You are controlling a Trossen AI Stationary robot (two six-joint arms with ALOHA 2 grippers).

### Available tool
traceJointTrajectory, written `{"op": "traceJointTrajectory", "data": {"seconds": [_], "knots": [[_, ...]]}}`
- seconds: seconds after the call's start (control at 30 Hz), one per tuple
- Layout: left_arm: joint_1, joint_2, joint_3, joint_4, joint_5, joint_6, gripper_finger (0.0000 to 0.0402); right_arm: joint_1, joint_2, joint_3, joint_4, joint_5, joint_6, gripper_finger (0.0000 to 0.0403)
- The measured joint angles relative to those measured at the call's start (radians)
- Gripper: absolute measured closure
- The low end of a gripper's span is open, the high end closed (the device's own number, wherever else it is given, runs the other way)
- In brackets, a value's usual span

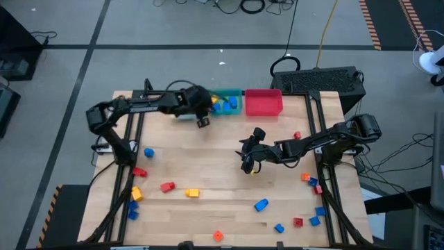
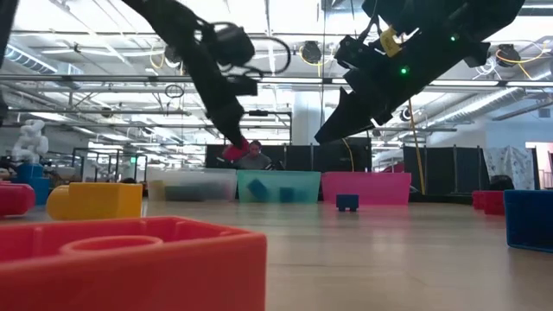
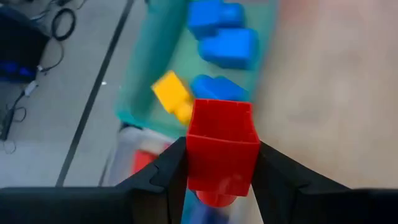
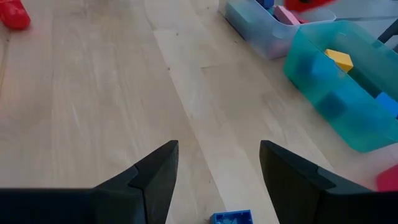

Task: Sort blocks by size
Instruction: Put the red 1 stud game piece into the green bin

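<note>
Two arms are at work: the left tool [image 3: 217,171] clenches a red block [image 3: 221,151] above the far clear bin [image 2: 192,184] and teal bin [image 2: 278,186]. Released off-centre, it might land in the wrong bin. Right tool [image 4: 217,165] hovers mid-table, spread and empty.

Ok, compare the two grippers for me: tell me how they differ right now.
The left gripper is shut on a red block; the right gripper is open and holds nothing. The left gripper hangs over the bins, near the teal bin at the table's back edge; the right gripper hovers over bare wood mid-table, a small blue block just below it. Both have the same dark two-finger jaws.
</note>
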Motion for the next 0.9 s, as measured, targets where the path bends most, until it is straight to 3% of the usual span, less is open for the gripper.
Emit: {"op": "traceJointTrajectory", "data": {"seconds": [0.2, 0.57, 0.9], "knots": [[0.074, 0.116, 0.071, 0.148, 0.067, -0.001, 0.0254, 0.0, 0.0, 0.0, 0.005, 0.0, 0.0, 0.0193], [0.102, 0.214, 0.153, 0.204, 0.087, -0.015, 0.0251, -0.001, 0.0, 0.0, -0.013, 0.0, -0.01, 0.0193], [0.098, 0.214, 0.154, 0.202, 0.081, -0.114, 0.0189, -0.001, 0.0, 0.0, -0.018, 0.0, -0.01, 0.0193]]}}
